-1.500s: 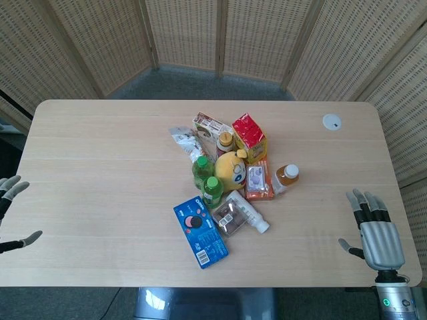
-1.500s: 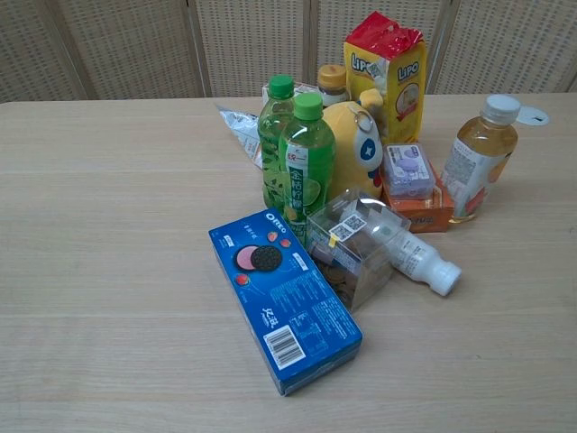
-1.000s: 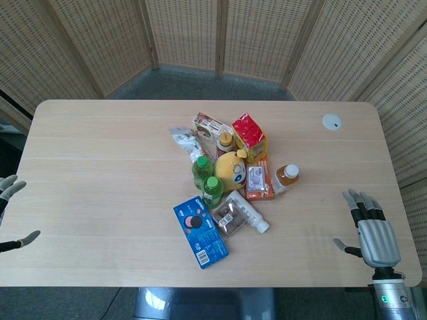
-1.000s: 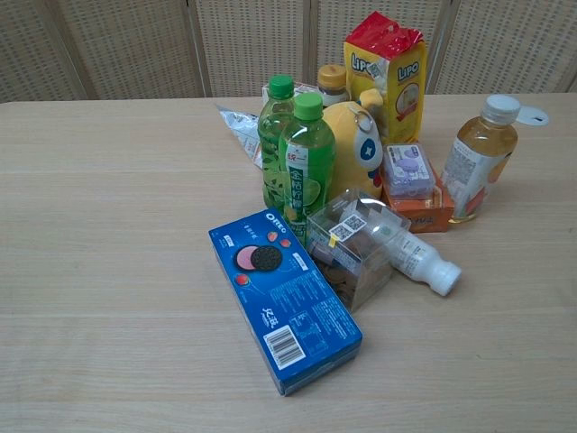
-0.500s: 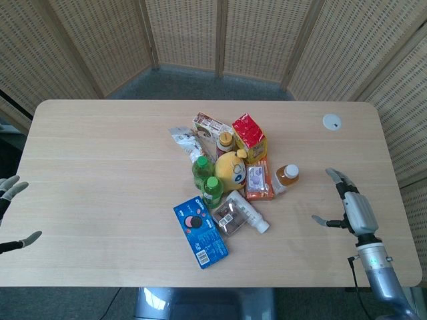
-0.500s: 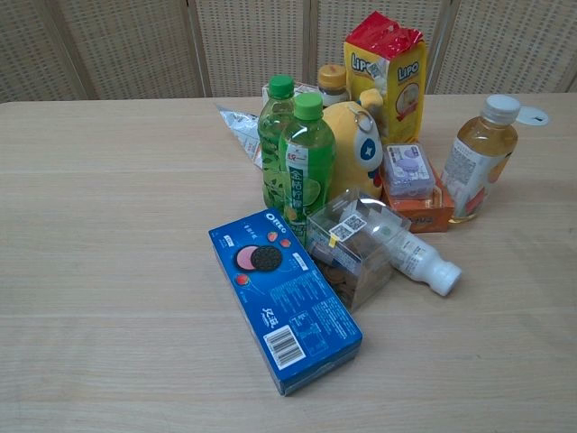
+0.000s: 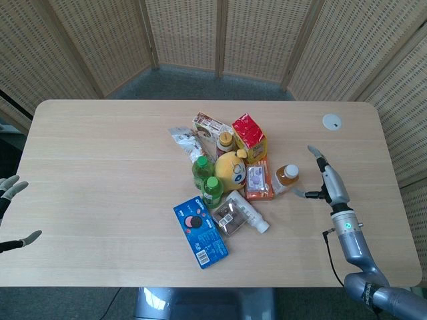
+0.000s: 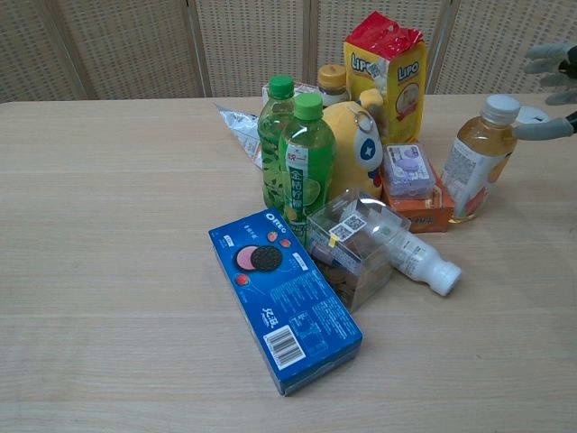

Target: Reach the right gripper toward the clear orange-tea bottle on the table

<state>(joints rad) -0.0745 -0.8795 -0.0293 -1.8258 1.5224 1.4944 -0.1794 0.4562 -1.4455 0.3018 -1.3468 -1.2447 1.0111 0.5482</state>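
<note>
Now, from the head view, you have moved your right robot hand (image 7: 325, 179) a long way. A moment ago it sat low by the desk's near right corner. It has swung up and in, and it hangs just beside the orange-tea bottle (image 7: 286, 177), on the side toward the right edge of the desk (image 7: 100, 173). That means the reach is nearly done, I think. Your fingers are spread apart and hold nothing. The thumb points at the bottle and looks very close to it, but I cannot tell if it touches. The bottle stands upright at the right side of the pile in the middle of the desk, next to the orange box (image 7: 257, 183) with the small purple pack (image 7: 255, 175) on top. Your left robot hand (image 7: 12, 212) is far off at the left edge, fingers apart and empty, and it has hardly moved.

Next, from the chest view, your right robot hand (image 8: 552, 90) has just come into sight at the right edge of the picture. Only some fingers show. They are spread, and the lowest one sits level with the white cap of the orange-tea bottle (image 8: 476, 162), its tip right at the bottle's edge in this view. The bottle has not shifted. Your left robot hand does not show here.
</note>
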